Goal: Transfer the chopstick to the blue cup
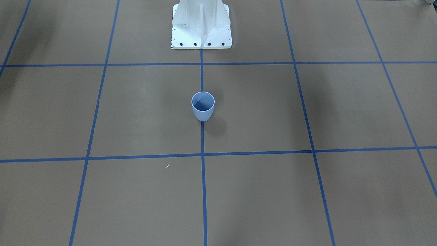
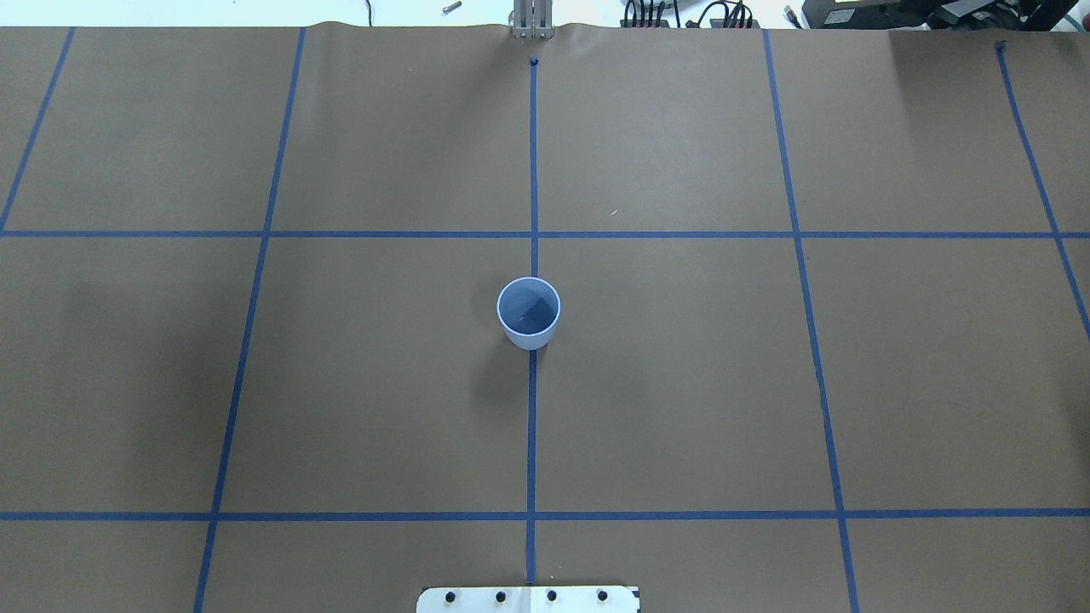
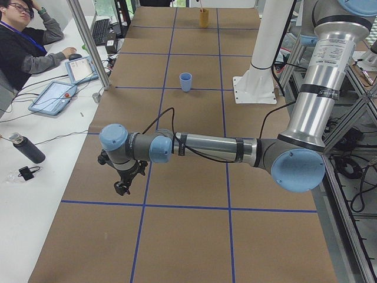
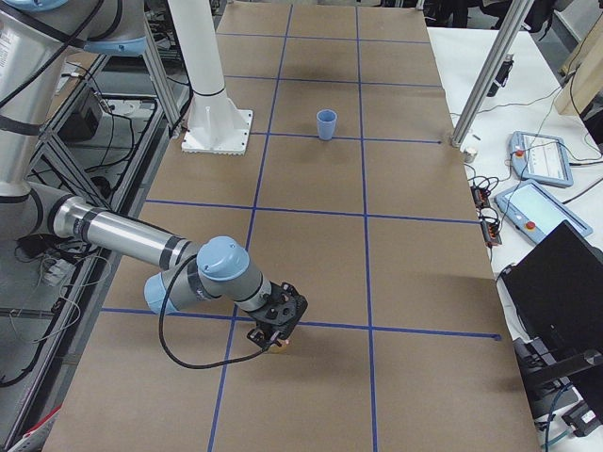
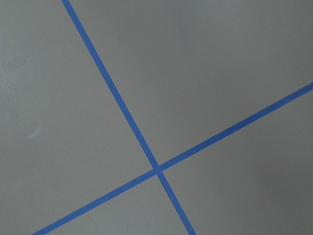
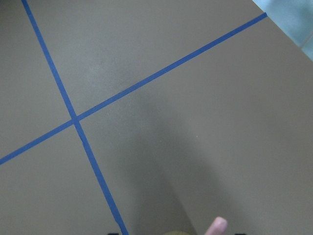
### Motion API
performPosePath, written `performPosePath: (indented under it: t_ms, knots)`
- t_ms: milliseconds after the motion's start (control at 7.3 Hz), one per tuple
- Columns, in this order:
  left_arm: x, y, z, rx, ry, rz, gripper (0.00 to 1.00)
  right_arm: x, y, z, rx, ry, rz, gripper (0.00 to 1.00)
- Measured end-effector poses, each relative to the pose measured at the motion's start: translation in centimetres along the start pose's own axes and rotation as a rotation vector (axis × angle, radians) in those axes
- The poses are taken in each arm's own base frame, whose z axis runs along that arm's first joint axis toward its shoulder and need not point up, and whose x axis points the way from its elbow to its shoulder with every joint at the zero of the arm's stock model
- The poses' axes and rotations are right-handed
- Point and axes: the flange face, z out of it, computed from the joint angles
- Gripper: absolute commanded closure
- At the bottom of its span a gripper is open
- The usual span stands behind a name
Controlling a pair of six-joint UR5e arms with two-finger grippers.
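Front and overhead views: we find the blue cup [image 1: 202, 106] upright and empty at frame centre, with no arm near it. Side views: the left gripper [image 3: 122, 188] hangs at lower left and the right gripper [image 4: 271, 334] sits low over a tan object [image 4: 282, 346] at lower centre; the right one is spread, but we cannot tell whether the left is spread or closed. Right wrist view: only the chopstick [image 6: 216, 226] tip shows at the bottom edge, so we judge the grasp pending and advise centring on the stick, closing firmly, then lifting straight up.

The chopstick [image 6: 216, 226] shows as a pink tip cut off at the right wrist view's bottom edge
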Motion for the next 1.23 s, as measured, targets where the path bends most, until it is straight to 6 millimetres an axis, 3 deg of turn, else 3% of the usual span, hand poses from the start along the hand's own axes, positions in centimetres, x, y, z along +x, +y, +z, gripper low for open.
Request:
performPosePath:
  t_ms: [274, 411, 548, 685, 959, 1233]
  knots:
    - [0.03, -0.02, -0.02, 0.001, 0.000, 0.000, 0.01, 0.28, 0.01, 0.35, -0.005, 0.005, 0.012, 0.37]
    - [0.03, -0.02, -0.03, 0.001, 0.000, 0.000, 0.01, 0.45, 0.03, 0.50, -0.007, 0.008, 0.015, 0.50]
    - [0.04, -0.02, -0.04, 0.001, 0.000, 0.000, 0.01, 0.61, 0.02, 0.67, -0.009, 0.011, 0.018, 0.78]
    - [0.04, -0.02, -0.04, 0.001, 0.000, -0.001, 0.01, 0.75, 0.01, 0.80, -0.011, 0.013, 0.020, 0.89]
    - [0.02, -0.01, -0.02, 0.000, 0.000, -0.002, 0.01, 0.91, -0.01, 0.96, -0.013, 0.015, 0.019, 1.00]
    - [0.03, -0.02, -0.03, 0.001, 0.000, -0.003, 0.01, 0.67, -0.26, 0.91, -0.009, 0.012, 0.009, 1.00]
